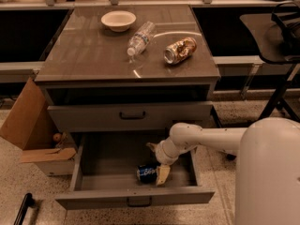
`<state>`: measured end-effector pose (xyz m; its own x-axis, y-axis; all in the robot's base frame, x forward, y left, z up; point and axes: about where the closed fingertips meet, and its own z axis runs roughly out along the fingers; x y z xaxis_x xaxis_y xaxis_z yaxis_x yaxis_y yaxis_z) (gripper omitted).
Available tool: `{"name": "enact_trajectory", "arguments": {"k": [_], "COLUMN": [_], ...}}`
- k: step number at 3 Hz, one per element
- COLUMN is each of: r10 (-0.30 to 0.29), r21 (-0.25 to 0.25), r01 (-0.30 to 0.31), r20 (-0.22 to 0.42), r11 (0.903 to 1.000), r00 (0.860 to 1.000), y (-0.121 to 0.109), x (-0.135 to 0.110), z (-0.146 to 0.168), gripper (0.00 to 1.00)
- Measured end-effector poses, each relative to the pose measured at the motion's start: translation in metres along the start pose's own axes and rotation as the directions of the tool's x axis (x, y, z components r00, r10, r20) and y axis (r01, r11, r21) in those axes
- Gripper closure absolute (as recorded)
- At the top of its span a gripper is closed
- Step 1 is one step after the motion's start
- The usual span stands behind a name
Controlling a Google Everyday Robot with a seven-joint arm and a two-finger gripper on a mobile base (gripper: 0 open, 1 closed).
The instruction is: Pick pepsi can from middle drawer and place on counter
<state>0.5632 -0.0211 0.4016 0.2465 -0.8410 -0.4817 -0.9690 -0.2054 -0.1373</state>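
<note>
The pepsi can [146, 172] is blue and lies on its side on the floor of the open middle drawer [136, 197], near its front. My gripper [158, 163] is down inside the drawer, just right of the can, on a white arm that reaches in from the right. It is open and holds nothing. One tan fingertip [163, 174] is beside the can's right end. The counter [93, 50] is the glossy grey-brown top above.
On the counter lie a white bowl [118, 20], a clear plastic bottle [140, 37] and a gold-brown can [179, 50]. The taller-fronted drawer [132, 116] above is closed. A cardboard box [33, 125] stands to the cabinet's left. A black chair [276, 41] stands at the right.
</note>
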Motion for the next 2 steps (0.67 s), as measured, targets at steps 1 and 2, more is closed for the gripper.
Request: {"name": "enact_trajectory", "arguments": {"k": [1,2], "r10": [0.004,0.007], "r21": [-0.017,-0.037], "r01": [-0.004,-0.008], "r20": [-0.013,-0.023], "r11": [0.9999,0.9993], "r00": [1.000,1.000], "y": [0.003,0.007], "x": [0.000,0.000], "z": [0.014,0.026], "gripper": [0.00,0.19]}}
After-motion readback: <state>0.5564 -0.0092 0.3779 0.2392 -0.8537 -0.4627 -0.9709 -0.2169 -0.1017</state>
